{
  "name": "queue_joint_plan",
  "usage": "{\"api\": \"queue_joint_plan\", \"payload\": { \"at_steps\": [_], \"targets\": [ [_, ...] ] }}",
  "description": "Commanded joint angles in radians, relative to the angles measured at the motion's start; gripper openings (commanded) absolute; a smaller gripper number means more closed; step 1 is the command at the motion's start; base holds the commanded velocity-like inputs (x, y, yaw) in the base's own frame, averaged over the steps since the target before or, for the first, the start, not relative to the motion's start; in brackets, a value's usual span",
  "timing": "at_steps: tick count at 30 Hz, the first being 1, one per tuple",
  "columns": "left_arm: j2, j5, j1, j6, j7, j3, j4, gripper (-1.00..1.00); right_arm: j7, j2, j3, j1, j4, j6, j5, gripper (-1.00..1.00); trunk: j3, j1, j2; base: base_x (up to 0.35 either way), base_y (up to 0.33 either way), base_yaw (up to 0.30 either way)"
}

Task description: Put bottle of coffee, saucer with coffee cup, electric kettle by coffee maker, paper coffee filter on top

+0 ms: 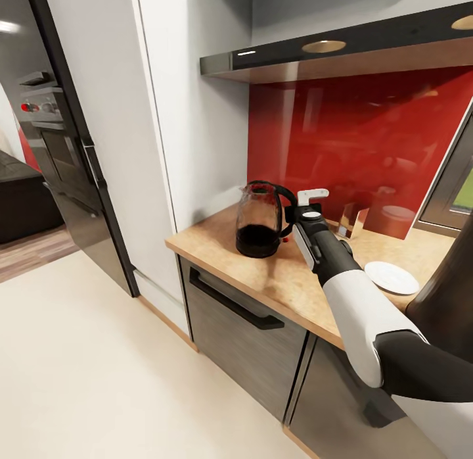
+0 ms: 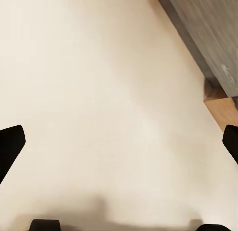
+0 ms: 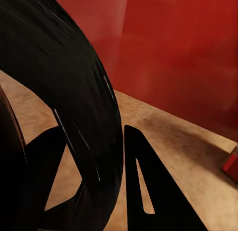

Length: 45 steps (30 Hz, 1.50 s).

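The electric kettle [image 1: 257,222], a clear glass jug with dark liquid in the bottom, stands on the kitchen countertop [image 1: 276,278] near its left end. My right gripper [image 1: 293,221] is at the looped black handle and is shut on it. In the right wrist view the handle [image 3: 74,92] runs between the two fingers [image 3: 148,191]. The white saucer [image 1: 391,277] lies bare on the counter to the right of my forearm. A dark-grey rounded body [image 1: 448,291] at the right edge looks like the coffee maker. My left gripper [image 2: 119,141] hangs open over the pale floor.
A small beige box [image 1: 352,222] stands against the red backsplash [image 1: 368,137] behind the gripper. A dark shelf [image 1: 341,48] overhangs the counter. A tall white cabinet [image 1: 184,117] closes the counter's left end. Dark drawer fronts [image 1: 243,321] sit below, and pale floor spreads to the left.
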State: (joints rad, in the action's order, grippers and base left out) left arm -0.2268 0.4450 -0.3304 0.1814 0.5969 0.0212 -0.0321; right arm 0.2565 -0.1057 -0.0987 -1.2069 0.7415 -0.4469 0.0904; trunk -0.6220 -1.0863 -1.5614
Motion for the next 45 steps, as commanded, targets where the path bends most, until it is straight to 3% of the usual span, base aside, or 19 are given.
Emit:
{"api": "queue_joint_plan", "payload": {
  "at_steps": [1,5,20,25,29,35,39,45],
  "targets": [
    [0.0,-0.002,-0.001,0.004,0.004,0.002,0.001,1.0,0.0,0.0,-0.003,0.0,0.0,-0.006,-0.009,-1.0,-0.001,0.0,0.0,0.0,0.0,0.0],
    [0.0,-0.002,-0.001,0.005,0.004,0.001,0.001,1.0,0.0,-0.002,-0.003,0.0,-0.001,-0.007,-0.01,-1.0,-0.001,0.0,0.0,0.0,0.0,0.0],
    [0.001,-0.002,-0.001,0.004,0.005,0.0,0.0,1.0,-0.003,-0.005,-0.003,-0.02,0.017,-0.019,-0.012,-1.0,0.046,0.058,0.105,0.0,0.0,0.0],
    [0.001,-0.002,-0.001,0.004,0.004,0.0,0.0,1.0,-0.004,-0.006,-0.003,-0.035,0.042,-0.076,-0.058,-1.0,0.062,0.077,0.14,0.0,0.0,0.0],
    [0.001,-0.002,-0.001,0.004,0.004,0.0,0.0,1.0,-0.003,-0.006,-0.003,-0.042,0.147,-0.209,-0.121,-1.0,0.074,0.092,0.168,0.0,0.0,0.0],
    [0.001,-0.002,-0.001,0.004,0.004,0.0,0.001,1.0,-0.002,-0.01,-0.005,-0.042,0.229,-0.279,-0.132,-1.0,0.08,0.1,0.182,0.0,0.0,0.0],
    [0.001,-0.002,-0.001,0.004,0.004,0.0,0.001,1.0,-0.003,-0.012,-0.008,-0.042,0.297,-0.373,-0.133,-1.0,0.08,0.1,0.182,0.0,0.0,0.0],
    [0.001,-0.002,-0.001,0.004,0.004,0.0,0.0,1.0,-0.003,-0.012,-0.008,-0.042,0.328,-0.396,-0.133,-1.0,0.08,0.1,0.182,0.0,0.0,0.0]
  ]
}}
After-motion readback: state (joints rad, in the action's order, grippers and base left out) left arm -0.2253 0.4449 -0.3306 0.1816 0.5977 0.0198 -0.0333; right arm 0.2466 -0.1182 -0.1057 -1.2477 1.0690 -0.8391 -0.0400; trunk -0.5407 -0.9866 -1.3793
